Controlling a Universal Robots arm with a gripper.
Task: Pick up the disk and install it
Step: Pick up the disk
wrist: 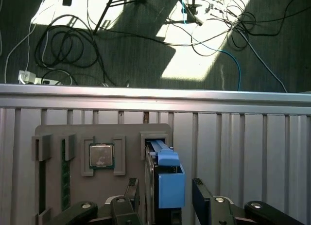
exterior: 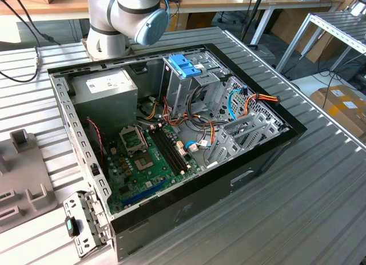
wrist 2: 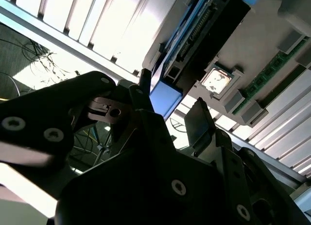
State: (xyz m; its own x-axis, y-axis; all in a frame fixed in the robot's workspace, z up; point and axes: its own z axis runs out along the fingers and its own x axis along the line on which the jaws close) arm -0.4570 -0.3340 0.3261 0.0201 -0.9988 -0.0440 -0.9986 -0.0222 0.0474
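Blue plastic rails frame the disk (wrist: 164, 183), a thin slab with a dark metal edge. It stands on edge in a slot of a grey holder plate (wrist: 104, 132), which lies on the ribbed metal table (wrist: 252, 137). A silver processor chip (wrist: 101, 155) sits in the plate just beside the disk. The gripper (wrist: 166, 198) straddles the disk with its jaws apart. In the first wrist view each black finger (wrist: 200, 188) flanks one side, with a narrow gap left, so nothing is clamped. In the exterior view the open computer case (exterior: 171, 133) fills the centre, and the arm (exterior: 128, 16) rises at eleven o'clock from it.
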